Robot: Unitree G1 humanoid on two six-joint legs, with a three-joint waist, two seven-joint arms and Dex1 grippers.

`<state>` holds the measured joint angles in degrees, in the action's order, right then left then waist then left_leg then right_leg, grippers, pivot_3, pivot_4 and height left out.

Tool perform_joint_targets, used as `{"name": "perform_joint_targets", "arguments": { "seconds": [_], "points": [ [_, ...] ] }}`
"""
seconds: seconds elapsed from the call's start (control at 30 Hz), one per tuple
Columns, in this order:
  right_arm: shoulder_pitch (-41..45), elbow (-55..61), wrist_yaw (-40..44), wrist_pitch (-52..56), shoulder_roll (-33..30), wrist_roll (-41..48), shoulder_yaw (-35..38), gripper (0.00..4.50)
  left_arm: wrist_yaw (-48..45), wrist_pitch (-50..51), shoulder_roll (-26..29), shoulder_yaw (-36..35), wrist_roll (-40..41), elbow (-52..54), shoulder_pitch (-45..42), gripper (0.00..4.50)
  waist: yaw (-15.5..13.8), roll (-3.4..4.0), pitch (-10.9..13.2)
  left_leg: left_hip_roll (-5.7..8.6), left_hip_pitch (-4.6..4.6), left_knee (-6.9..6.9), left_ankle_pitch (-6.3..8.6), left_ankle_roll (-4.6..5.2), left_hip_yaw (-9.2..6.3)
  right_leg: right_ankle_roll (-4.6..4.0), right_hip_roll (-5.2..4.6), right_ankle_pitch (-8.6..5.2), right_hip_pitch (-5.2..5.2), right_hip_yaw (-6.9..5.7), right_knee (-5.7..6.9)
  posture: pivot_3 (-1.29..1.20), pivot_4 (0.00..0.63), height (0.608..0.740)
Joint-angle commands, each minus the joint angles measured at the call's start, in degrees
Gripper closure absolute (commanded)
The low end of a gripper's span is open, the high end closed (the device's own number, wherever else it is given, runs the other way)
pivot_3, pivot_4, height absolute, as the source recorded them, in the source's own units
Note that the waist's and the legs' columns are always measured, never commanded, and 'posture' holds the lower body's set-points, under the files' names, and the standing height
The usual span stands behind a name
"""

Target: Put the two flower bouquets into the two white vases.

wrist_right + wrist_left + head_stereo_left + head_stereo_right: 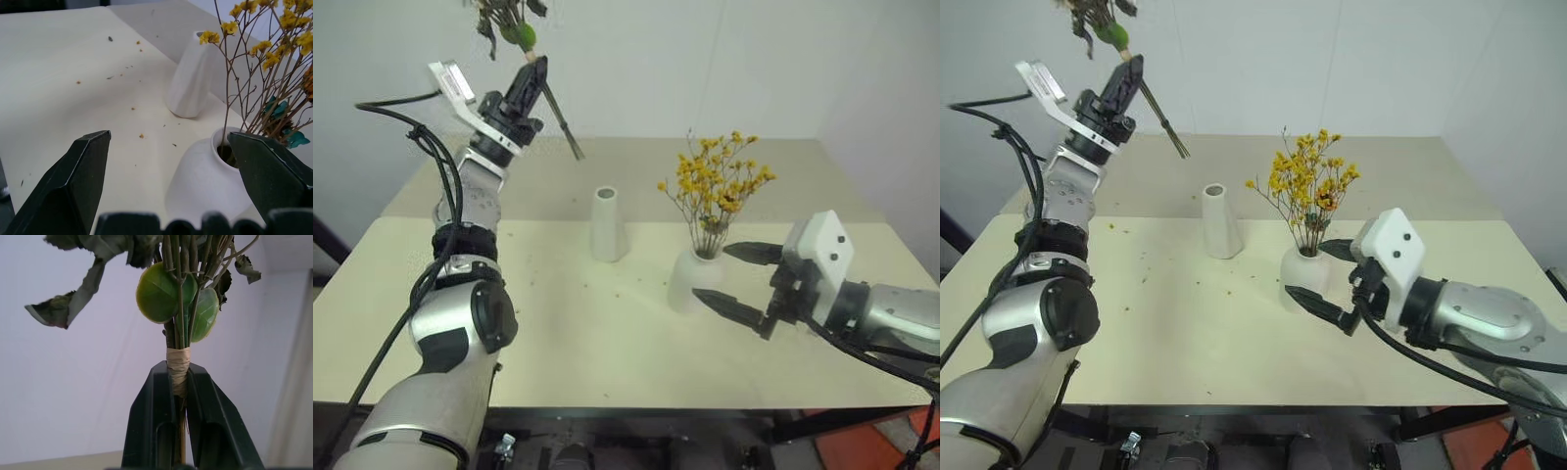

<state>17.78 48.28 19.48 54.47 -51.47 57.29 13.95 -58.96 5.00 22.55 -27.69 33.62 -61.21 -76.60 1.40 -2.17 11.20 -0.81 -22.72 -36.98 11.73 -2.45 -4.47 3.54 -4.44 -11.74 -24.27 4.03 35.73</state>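
My left gripper (532, 78) is raised high above the table's back left, shut on the taped stems of the mixed bouquet (178, 363). Its green leaves (517, 31) run off the top of the picture and the stem ends (570, 139) stick out below the fingers. The yellow spray (715, 186) stands in the squat white vase (683, 284) at the table's middle right. The tall cone vase (607, 227) stands empty to its left. My right gripper (715, 272) is open right beside the squat vase (205, 181), both fingers held up short of it, nothing held.
The cream table (558, 333) carries small scattered petal crumbs (141, 135) around the vases. A white wall rises behind the table's far edge. The table's front edge (636, 403) lies close to my arms.
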Motion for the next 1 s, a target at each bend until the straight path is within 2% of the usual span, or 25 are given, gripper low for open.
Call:
{"name": "perform_joint_targets", "arguments": {
  "seconds": [0.03, 0.07, 0.17, 0.37, 0.57, 1.0],
  "points": [
    [3.4, 2.2, -13.0, 5.5, 1.2, 8.1, 0.1, 0.00, -6.5, -2.2, 1.1, -0.1, -0.2, -4.0, -4.3, 4.40, 0.1, 0.00, 0.0, 0.00, -0.04, 0.00, 0.00, 0.00, 0.00, -0.10, 0.00, 0.06, -0.02, -0.01, -0.01, 0.00, 0.150, 0.740],
    [4.2, 1.9, -16.7, 6.5, 1.5, 10.8, -0.2, 0.00, -7.1, -2.2, 1.1, -0.1, -0.5, -5.4, -5.1, 4.40, 0.1, 0.00, 0.0, 0.00, -0.06, -0.01, 0.00, 0.01, -0.01, -0.35, -0.01, 0.21, -0.05, -0.01, 0.01, 0.00, 0.150, 0.740],
    [6.1, 1.8, -24.4, 7.5, 1.2, 16.8, -1.4, 0.00, -8.2, -3.1, 0.8, 0.9, -2.5, -8.4, -6.5, 4.40, 0.0, 0.00, 0.0, 0.00, -0.10, -0.02, 0.00, 0.01, -0.04, -0.39, 0.00, 0.24, -0.06, -0.04, 0.00, 0.00, 0.150, 0.740],
    [7.2, 2.2, -32.1, 5.9, -1.0, 23.3, -3.4, 0.00, -9.6, -6.7, 0.1, 2.8, -6.7, -10.6, -6.8, 4.40, 0.1, 0.00, 0.0, -0.01, -0.11, -0.01, 0.00, 0.03, -0.05, -0.39, 0.00, 0.24, -0.06, -0.04, -0.01, 0.00, 0.150, 0.740],
    [8.0, 2.0, -33.9, 4.6, -2.2, 25.0, -5.4, 0.00, -7.6, -9.7, -1.0, 2.5, -8.6, -12.2, -5.9, 4.40, 0.2, 0.00, 0.0, -0.01, -0.12, -0.01, 0.00, 0.03, -0.05, -0.38, 0.01, 0.23, -0.07, -0.04, -0.01, 0.00, 0.150, 0.740],
    [8.4, 3.7, -34.2, 2.8, -3.0, 21.8, -8.4, 0.00, -2.6, -11.8, -2.5, 1.1, -10.3, -13.9, -5.0, 4.40, 0.6, 0.00, 0.0, -0.02, -0.12, -0.01, 0.00, 0.03, -0.06, -0.34, 0.01, 0.21, -0.07, -0.04, -0.01, 0.00, 0.150, 0.740]
  ]
}}
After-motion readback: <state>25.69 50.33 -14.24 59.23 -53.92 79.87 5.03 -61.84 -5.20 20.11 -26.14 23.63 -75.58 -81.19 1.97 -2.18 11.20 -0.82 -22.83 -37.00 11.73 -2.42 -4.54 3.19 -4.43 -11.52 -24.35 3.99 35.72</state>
